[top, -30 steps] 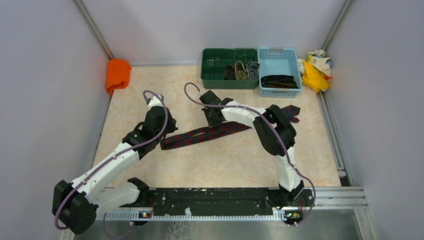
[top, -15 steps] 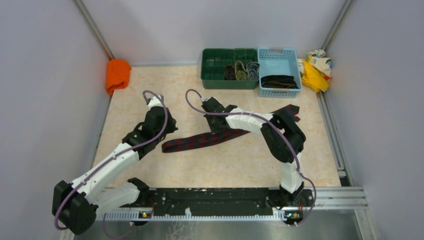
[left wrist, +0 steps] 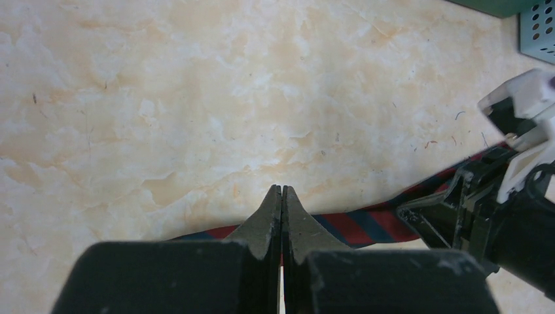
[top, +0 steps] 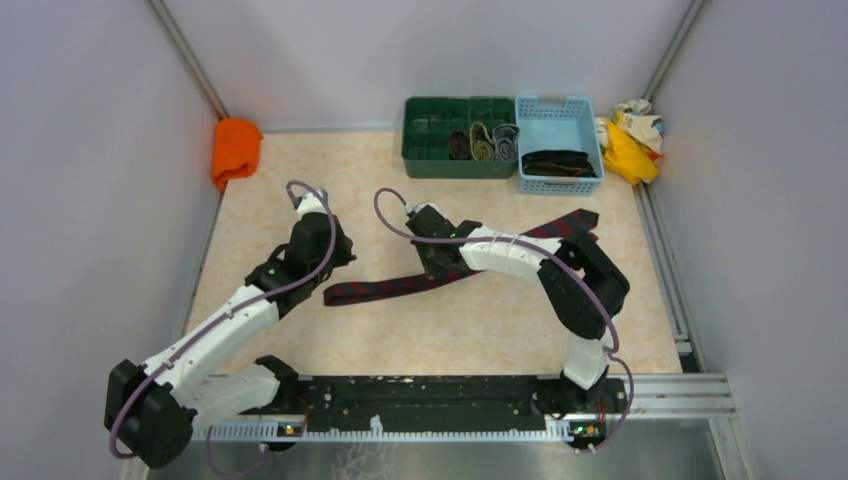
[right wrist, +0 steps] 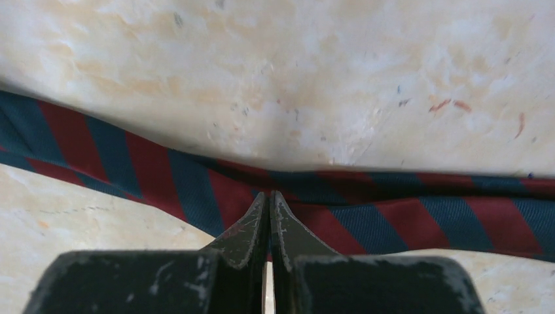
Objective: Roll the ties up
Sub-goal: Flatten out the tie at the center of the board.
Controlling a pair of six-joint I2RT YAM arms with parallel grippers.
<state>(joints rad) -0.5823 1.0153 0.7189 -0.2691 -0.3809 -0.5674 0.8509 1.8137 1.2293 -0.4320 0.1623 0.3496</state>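
Note:
One of the ties, dark red with navy stripes, lies slantwise across the table, its far end near the blue basket. My right gripper is shut, with its tips down on the tie's middle. In the right wrist view the striped tie runs just behind the right gripper. My left gripper is shut too and hangs over the tie's left end. In the left wrist view the tie passes behind the left gripper, and the right gripper shows at the right.
A green tray at the back holds three rolled ties. Beside it a blue basket holds dark ties. An orange cloth lies at the back left and yellow-and-cream rags at the back right.
The right arm swung its elbow to the right and its gripper slid a little nearer. The tie now bends more at its middle and lies narrower. The left arm stayed put.

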